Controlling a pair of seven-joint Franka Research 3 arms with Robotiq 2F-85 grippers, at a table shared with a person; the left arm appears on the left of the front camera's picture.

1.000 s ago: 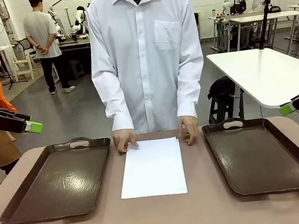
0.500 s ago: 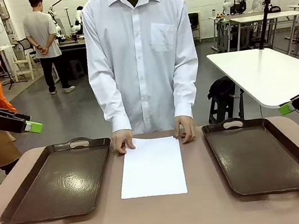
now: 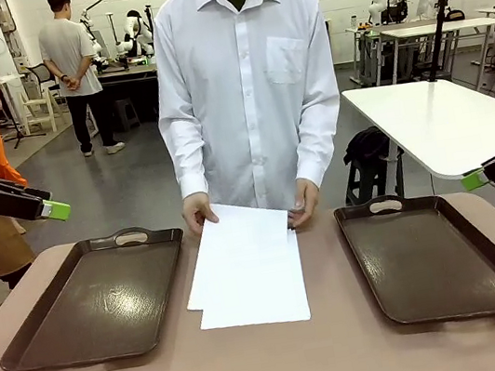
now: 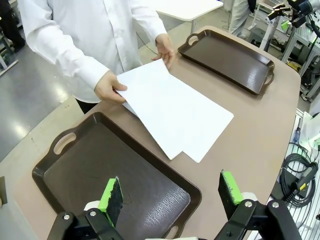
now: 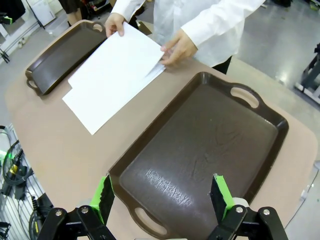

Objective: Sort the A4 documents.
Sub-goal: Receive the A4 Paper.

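Note:
The A4 documents (image 3: 249, 284) lie as a small white stack on the brown table between two dark brown trays. A person at the far side holds the top sheet (image 3: 237, 239) by its far edge with both hands (image 3: 197, 210), raised and skewed toward the left tray (image 3: 96, 299). The right tray (image 3: 433, 255) holds nothing. My left gripper (image 3: 56, 211) hovers open high above the table's left end, over the left tray (image 4: 100, 170) in its wrist view, gripper (image 4: 171, 192). My right gripper (image 3: 474, 179) hangs open at the right edge, above the right tray (image 5: 205, 145), gripper (image 5: 162, 197). The sheets (image 4: 175, 107) (image 5: 112, 70) show in both wrist views.
The tabletop (image 3: 277, 369) is bare in front of the trays. A white table (image 3: 435, 118) stands behind on the right. Another person (image 3: 71, 53) stands far back on the left. Cables (image 4: 297, 175) lie coiled beside the table.
The person has lifted the top sheet's far edge off the stack and turned it toward the left tray. Both arms have stayed still.

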